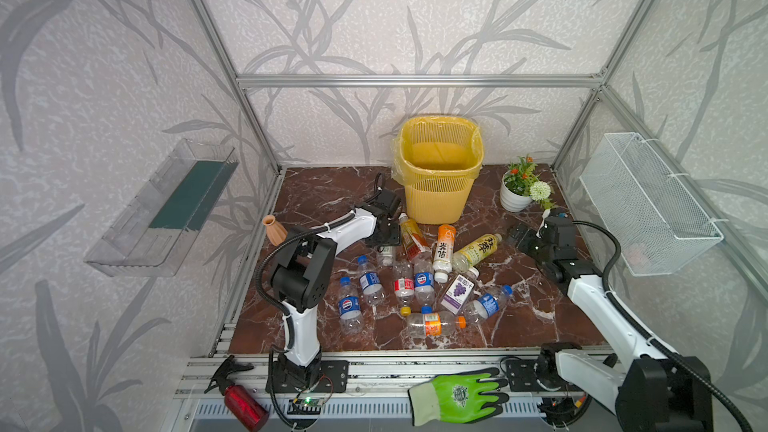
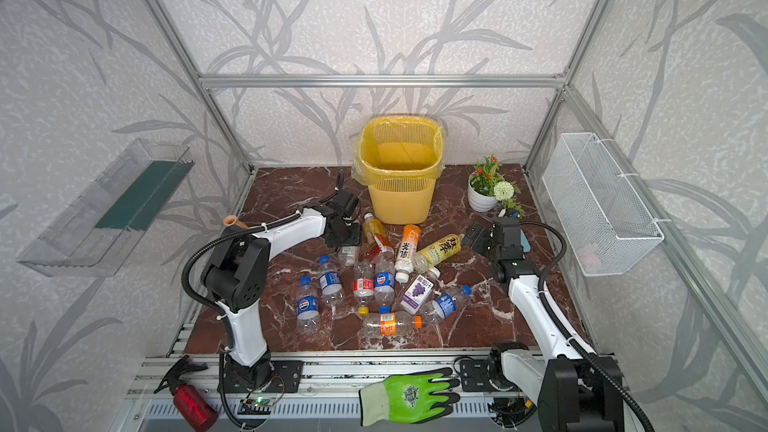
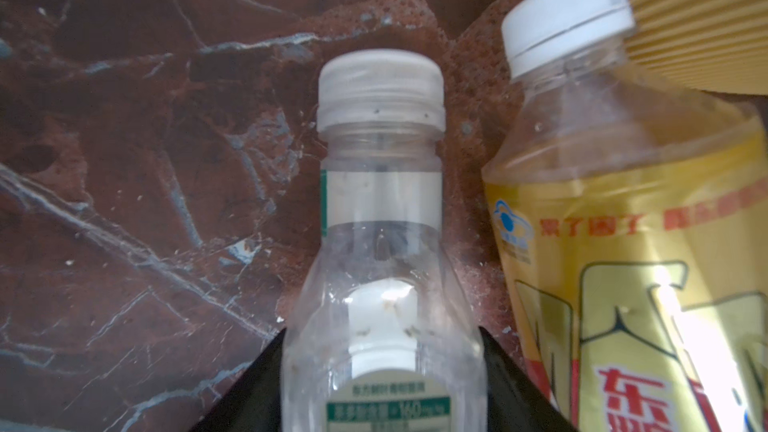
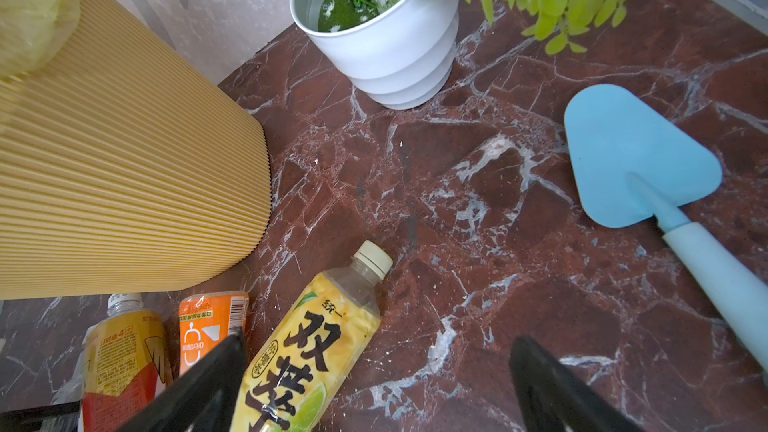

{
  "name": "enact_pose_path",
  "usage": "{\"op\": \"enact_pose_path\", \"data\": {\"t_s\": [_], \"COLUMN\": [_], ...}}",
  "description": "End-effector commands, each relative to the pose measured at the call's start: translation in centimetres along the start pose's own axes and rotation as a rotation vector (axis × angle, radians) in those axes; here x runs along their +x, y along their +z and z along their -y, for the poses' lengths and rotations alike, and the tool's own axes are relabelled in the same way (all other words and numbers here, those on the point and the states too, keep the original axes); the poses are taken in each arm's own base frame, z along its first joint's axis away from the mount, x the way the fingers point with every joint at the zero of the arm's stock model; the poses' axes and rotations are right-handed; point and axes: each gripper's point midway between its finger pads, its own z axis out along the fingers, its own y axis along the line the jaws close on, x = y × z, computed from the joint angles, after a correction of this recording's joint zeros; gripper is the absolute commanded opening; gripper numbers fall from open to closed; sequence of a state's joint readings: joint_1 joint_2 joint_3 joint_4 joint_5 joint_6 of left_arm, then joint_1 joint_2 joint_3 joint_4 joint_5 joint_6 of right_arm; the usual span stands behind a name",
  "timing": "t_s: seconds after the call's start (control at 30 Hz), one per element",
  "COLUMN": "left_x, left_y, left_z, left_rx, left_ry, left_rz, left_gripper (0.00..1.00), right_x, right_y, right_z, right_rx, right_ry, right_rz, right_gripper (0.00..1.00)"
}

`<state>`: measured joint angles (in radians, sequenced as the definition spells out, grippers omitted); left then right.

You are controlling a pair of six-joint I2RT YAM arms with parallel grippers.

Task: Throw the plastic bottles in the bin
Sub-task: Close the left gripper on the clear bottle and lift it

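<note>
Clear smooth-walled bottle (image 3: 382, 243) — pinched between left fingers (image 3: 249, 401); right fingers (image 4: 552, 388) spread wide.

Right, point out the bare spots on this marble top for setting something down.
Bare red-brown marble tabletop lies front right, between the plastic bottles and the right arm; also far left, behind the left arm beside the yellow slatted plastic bin. A gap separates bin and white ribbed flower pot. The middle is crowded.

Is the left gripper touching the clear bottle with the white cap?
Touching. In the left wrist view, the left gripper has a finger against each side of the clear bottle, with no gap showing.
</note>
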<state>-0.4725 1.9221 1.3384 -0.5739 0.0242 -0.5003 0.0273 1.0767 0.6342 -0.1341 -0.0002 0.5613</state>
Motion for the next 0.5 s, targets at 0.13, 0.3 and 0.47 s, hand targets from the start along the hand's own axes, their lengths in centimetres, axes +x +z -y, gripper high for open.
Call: {"op": "enact_pose_path", "data": {"t_s": [0.13,0.3,0.47], "left_x": [-0.7,-1.5,-2.8], "left_y": [-0.7,-2.7,-6.4], "left_z": [0.3,0.5,0.3], "left_rx": [0.000,0.026,0.060], "left_ry": [-0.023,-0.042,-0.085], "left_rz": [0.023,0.082,0.201], "left_gripper": [0.56,0.48,0.46], "right_x": [-0.2,0.1,0.2], "right_y": [-0.5,-0.5,-0.4], "right_z": [0.4,0.5,0.2], "right_rx": [-0.009,-0.015,-0.043], "right_ry": [0.031,0.045,0.077], "right_rz": [0.024,0.023,0.029], "right_gripper": [0.99,0.99,0.99]}}
